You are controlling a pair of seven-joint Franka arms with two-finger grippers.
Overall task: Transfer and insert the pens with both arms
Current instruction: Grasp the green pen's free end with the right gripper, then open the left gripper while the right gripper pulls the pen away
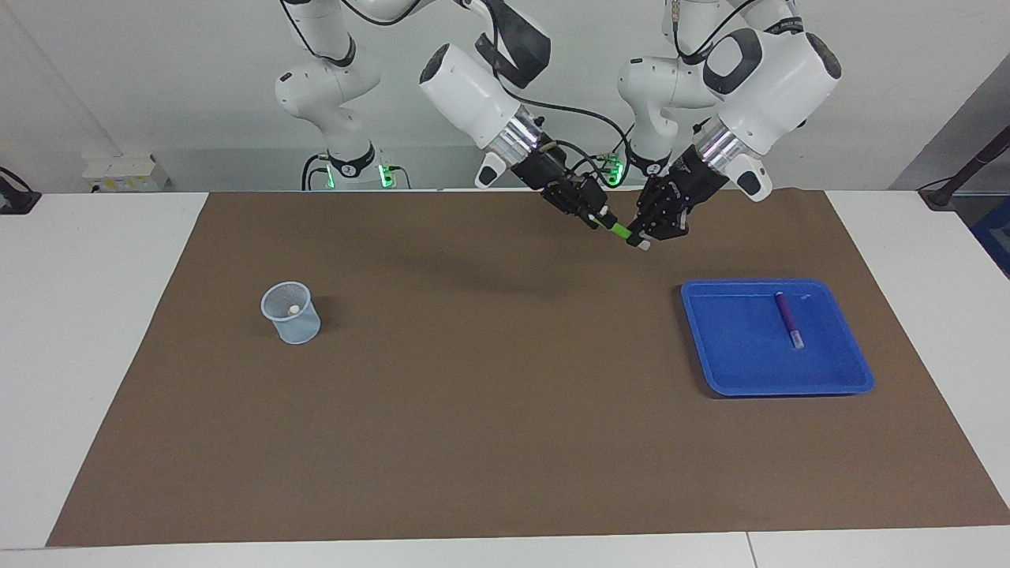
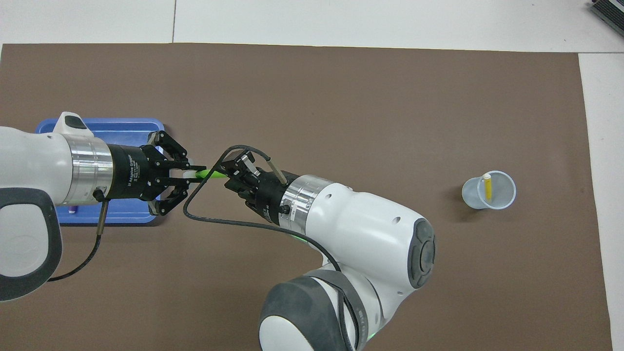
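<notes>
Green pen [image 2: 208,172] between both grippers (midair)

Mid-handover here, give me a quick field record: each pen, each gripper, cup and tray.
green pen: in the air over the mat, between both grippers
left gripper: shut on green pen
right gripper: at the green pen's other end; grip not confirmed
yellow pen: in the cup
purple pen: lying in the blue tray
</notes>
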